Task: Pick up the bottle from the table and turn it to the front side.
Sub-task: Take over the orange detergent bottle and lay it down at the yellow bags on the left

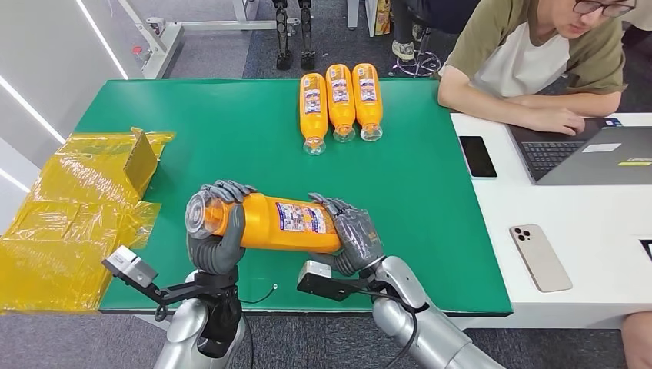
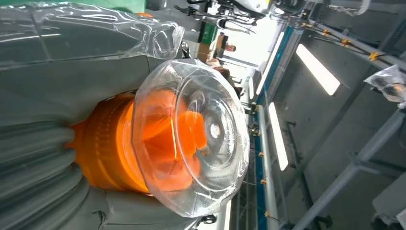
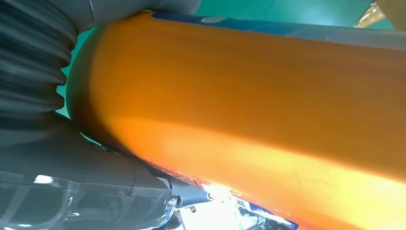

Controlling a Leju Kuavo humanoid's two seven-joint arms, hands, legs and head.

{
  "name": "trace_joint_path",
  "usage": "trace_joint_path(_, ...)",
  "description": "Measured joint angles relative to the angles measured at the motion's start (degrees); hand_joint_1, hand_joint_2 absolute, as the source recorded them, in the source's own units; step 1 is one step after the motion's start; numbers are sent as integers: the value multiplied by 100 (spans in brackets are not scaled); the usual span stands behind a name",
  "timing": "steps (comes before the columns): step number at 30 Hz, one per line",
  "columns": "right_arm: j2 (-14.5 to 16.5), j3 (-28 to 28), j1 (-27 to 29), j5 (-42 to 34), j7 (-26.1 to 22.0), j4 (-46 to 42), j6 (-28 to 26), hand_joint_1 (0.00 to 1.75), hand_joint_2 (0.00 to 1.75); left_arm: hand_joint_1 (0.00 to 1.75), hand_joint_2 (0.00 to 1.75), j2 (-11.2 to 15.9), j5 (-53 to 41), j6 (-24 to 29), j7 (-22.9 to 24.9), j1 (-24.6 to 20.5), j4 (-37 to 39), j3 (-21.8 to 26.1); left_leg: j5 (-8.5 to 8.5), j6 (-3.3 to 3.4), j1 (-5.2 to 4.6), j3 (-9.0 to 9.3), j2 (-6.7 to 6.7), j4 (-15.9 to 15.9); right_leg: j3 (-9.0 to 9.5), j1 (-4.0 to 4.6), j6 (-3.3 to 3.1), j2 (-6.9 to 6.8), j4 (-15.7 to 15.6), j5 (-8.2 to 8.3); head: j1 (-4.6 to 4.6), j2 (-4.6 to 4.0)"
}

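Both arms are smooth silver shells. The left hand (image 1: 216, 234) and right hand (image 1: 352, 231) are grey, with darker fingers and a thick grey thumb (image 2: 72, 91) above a grey ribbed cover (image 3: 31, 52). At each wrist, toward six o'clock, a black bracket carries a small camera box, with thin black cables looping beside it.

Bright, even indoor light; sharp head view, soft close-ups at the wrists.

From the head view the green worktop (image 1: 231, 138) is evenly lit, with faint, short shadows. In the left wrist view long ceiling light strips (image 2: 318, 69) glare white and the bottle (image 2: 191, 139) glints. In the right wrist view the bottle's orange side is blurred, with a blown-out highlight.
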Motion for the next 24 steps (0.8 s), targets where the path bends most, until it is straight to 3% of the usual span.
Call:
trace_joint_path(6, 114, 3, 19, -825, -402, -101, -377, 0, 175, 175, 175, 4, -192, 567, 27, -54, 0, 13, 0, 0, 1, -1, -1, 0, 0, 0, 0, -1, 1, 0, 1, 1)
trace_joint_path(12, 526, -186, 38, -2771, -1499, -607, -1328, 0, 175, 175, 175, 202, -1359, 2414, 173, -127, -86, 218, 1, -2, 4, 1, 11, -2, -4, 2, -4, 12, 6, -1, 0, 1)
trace_joint_path(15, 823, -376, 172, -3209, -2011, -922, -1431, 0, 175, 175, 175, 493, -2176, 3164, 435, -116, -348, 411, 1, -6, 6, 2, 11, -3, -6, 4, -12, 12, 13, -6, 1, -1)
trace_joint_path(18, 1165, -711, 397, -2983, -2250, -1206, -1439, 0, 175, 175, 175, 909, -3175, 3559, 863, -213, -530, 636, 2, -16, 9, 4, 6, -4, -9, 8, -21, 7, 15, -12, 0, -1)
trace_joint_path(21, 1421, -1080, 727, -2741, -2322, -1610, -1439, 0, 175, 175, 175, 1395, -4213, 3561, 1311, -645, -432, 757, 9, -27, 12, 2, -12, -5, -8, 12, -26, -9, 15, -16, 2, 1)
trace_joint_path(24, 1566, -1362, 1021, -2523, -2307, -2099, -1439, 0, 175, 175, 175, 1819, -4954, 3469, 1568, -1383, 98, 760, 13, -32, 12, 1, -17, -4, -7, 11, -29, -15, 16, -12, 2, 1)
